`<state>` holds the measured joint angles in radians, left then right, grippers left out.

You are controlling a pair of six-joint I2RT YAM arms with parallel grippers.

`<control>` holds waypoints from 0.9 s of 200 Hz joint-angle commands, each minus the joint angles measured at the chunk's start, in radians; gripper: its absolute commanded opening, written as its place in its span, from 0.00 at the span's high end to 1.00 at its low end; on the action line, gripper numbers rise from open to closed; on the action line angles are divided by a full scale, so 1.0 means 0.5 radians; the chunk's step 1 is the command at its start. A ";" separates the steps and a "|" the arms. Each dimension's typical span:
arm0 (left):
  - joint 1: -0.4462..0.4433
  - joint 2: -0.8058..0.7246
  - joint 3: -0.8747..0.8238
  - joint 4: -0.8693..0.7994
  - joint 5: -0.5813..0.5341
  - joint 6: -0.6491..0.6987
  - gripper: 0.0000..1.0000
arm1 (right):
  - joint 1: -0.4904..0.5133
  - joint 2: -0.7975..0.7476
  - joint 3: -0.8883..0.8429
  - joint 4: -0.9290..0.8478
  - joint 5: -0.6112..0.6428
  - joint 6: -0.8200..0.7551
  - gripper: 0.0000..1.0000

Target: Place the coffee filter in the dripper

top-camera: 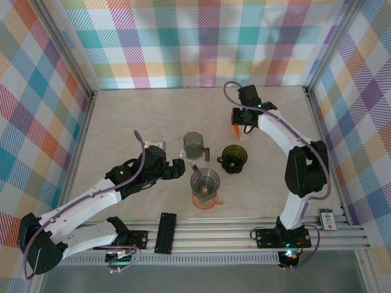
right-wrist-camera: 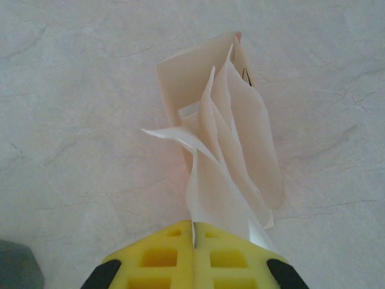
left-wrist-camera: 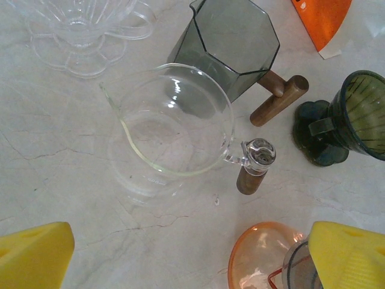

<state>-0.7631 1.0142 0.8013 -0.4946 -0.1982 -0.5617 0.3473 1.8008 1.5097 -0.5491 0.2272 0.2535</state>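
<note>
Coffee filter [right-wrist-camera: 207, 174]: one thin white sheet. Its near edge is pinched at the right gripper's fingertips, and the rest runs forward from them, lifting off the other sheets.
Right gripper [right-wrist-camera: 194, 233]: the yellow fingers are pressed together with only that paper sheet between them. It is tilted down toward the table [right-wrist-camera: 72, 120].
Filter packet [right-wrist-camera: 180, 78]: lies flat on the table straight ahead of the right fingertips. Its mouth faces the gripper and several white sheets fan out of it. From above its outside shows orange.
Green dripper [top-camera: 234, 157]: upright on the table, near the right gripper and on the side toward the arm bases. It is far ahead and to the right of the left gripper.
Left gripper [top-camera: 179, 169]: the jaws are spread wide with nothing between them, and it hangs above the table.
Glass jug [left-wrist-camera: 171, 126]: stands upright just ahead of the left gripper, roughly centred between its fingers. Its wooden handle points right.
Grey mug [left-wrist-camera: 234, 45]: sits beyond the jug, with a wooden handle sticking out to the right. Whether mug and jug touch cannot be told.
Clear dripper [left-wrist-camera: 84, 33]: ahead and to the left of the left gripper, past the jug.
Orange dish [left-wrist-camera: 258, 259]: just beside the left gripper's right finger, carrying a glass piece.
</note>
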 commanded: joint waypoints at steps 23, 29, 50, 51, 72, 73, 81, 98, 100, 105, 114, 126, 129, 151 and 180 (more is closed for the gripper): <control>0.013 -0.002 0.106 -0.062 0.011 -0.022 0.00 | 0.014 -0.276 -0.103 -0.054 -0.065 0.002 1.00; 0.016 0.004 0.127 -0.076 0.017 -0.014 0.00 | 0.017 -0.311 -0.115 -0.057 -0.072 0.002 1.00; 0.013 0.028 0.191 -0.137 0.055 0.021 0.00 | 0.036 -0.442 -0.161 -0.062 -0.092 -0.004 1.00; 0.013 0.029 0.193 -0.137 0.057 0.020 0.00 | 0.037 -0.448 -0.164 -0.063 -0.092 -0.004 1.00; 0.014 0.042 0.214 -0.164 0.073 0.020 0.00 | 0.052 -0.593 -0.224 -0.070 -0.128 0.015 1.00; 0.014 0.042 0.212 -0.164 0.075 0.019 0.00 | 0.053 -0.598 -0.229 -0.070 -0.132 0.016 1.00; 0.014 0.043 0.214 -0.165 0.087 0.017 0.00 | 0.062 -0.657 -0.254 -0.065 -0.162 0.030 1.00; 0.014 0.046 0.234 -0.197 0.119 0.013 0.00 | 0.097 -0.788 -0.311 -0.090 -0.225 0.061 1.00; 0.012 0.047 0.237 -0.202 0.121 0.014 0.00 | 0.101 -0.804 -0.316 -0.094 -0.235 0.062 1.00; 0.014 0.047 0.243 -0.217 0.127 0.014 0.00 | 0.118 -0.844 -0.343 -0.103 -0.258 0.074 1.00; 0.014 0.044 0.251 -0.242 0.132 0.010 0.00 | 0.149 -0.917 -0.380 -0.122 -0.311 0.089 1.00; 0.014 0.037 0.255 -0.262 0.151 0.004 0.00 | 0.189 -1.013 -0.415 -0.172 -0.400 0.094 1.00; 0.014 0.032 0.254 -0.262 0.157 0.001 0.00 | 0.200 -1.035 -0.424 -0.187 -0.420 0.095 1.00; 0.014 -0.001 0.246 -0.273 0.206 -0.017 0.00 | 0.274 -1.217 -0.502 -0.269 -0.562 0.091 1.00; 0.012 -0.001 0.307 -0.412 0.233 -0.022 0.00 | 0.323 -1.423 -0.535 -0.412 -0.884 0.055 1.00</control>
<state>-0.7631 1.0302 0.9039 -0.6235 -0.1120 -0.5613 0.4957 1.1599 1.2510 -0.6716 -0.0414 0.2836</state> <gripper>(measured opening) 0.999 0.065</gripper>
